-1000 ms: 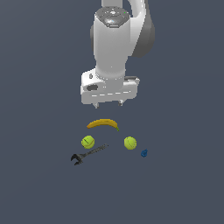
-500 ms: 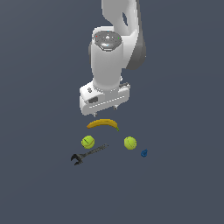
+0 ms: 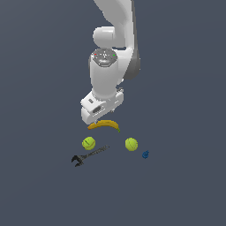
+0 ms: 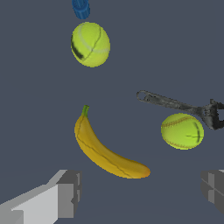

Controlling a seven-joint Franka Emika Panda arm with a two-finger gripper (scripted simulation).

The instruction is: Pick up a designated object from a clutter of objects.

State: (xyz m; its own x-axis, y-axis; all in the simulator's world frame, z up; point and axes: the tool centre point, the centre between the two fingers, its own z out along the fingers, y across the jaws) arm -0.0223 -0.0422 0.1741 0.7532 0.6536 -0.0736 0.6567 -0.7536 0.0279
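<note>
Grey floor: banana (image 4: pixel 105 151) lies beneath the spread pincer (image 4: pixel 142 192).

The banana (image 4: pixel 105 151) has a smooth, waxy yellow skin with thin brown lines. The tennis ball looks matt and fuzzy, while the wrench (image 4: pixel 183 106) is dull dark-grey metal. The gripper (image 4: pixel 140 188) fingers (image 4: pixel 65 192) look like matt grey plastic.
</note>
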